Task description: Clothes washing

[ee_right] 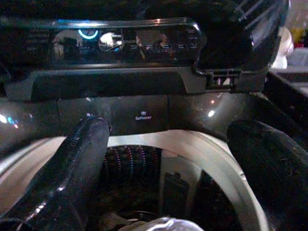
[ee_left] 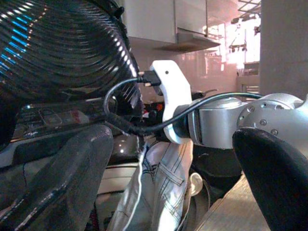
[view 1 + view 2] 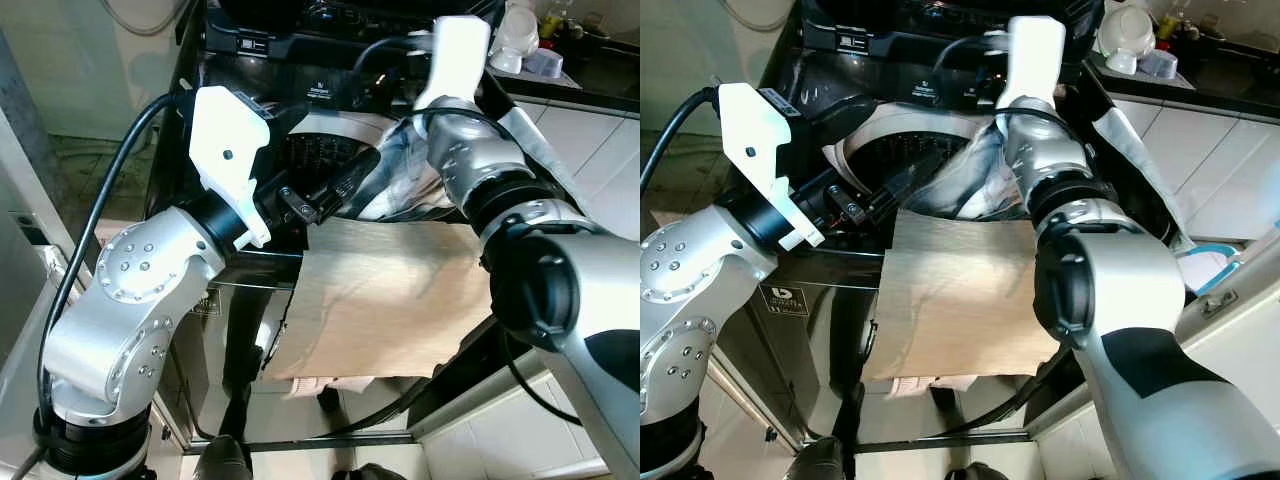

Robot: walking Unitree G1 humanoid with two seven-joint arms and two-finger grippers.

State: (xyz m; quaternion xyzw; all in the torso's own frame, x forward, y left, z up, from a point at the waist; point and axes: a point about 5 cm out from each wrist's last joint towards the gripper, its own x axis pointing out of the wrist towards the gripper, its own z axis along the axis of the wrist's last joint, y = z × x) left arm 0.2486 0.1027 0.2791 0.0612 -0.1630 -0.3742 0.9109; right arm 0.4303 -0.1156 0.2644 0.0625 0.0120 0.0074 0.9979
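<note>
**Both pincers at the washer opening, clothes half in**

- Top-load washing machine (image 3: 250, 265), black body, lid up. Control panel (image 1: 120, 41) lit along the back edge, "Softener" label just below it. White drum rim (image 1: 211, 159) and ribbed dark drum wall below.
- Wooden board lying level in front of the machine's opening. Far edge is at the rim. A pinkish piece (image 3: 335, 385) peeks out under its near edge.
- Light denim jeans (image 2: 161, 183) bunched at the right side of the opening, partly inside the drum, partly over the rim next to the wooden board. More pale fabric (image 3: 1135, 150) trails over the machine's right edge.
- Left pincer (image 3: 330, 195): reaching in from the left over the front-left part of the opening, tips just above the wooden board's far edge and near the jeans. Left wrist view shows the two fingers (image 2: 62, 178) spread apart, nothing between them.
- Right pincer (image 1: 168, 178): arm reaches in roughly level from the front right over the right side of the opening, wrist among the jeans. Right wrist view looks into the drum toward the control panel; fingers (image 1: 77, 168) wide apart, nothing clamped. A bit of pale fabric at the bottom of that view, below the fingers.
- White bowls (image 3: 520, 40) on the worktop (image 3: 600, 75) behind the machine at the right.
</note>
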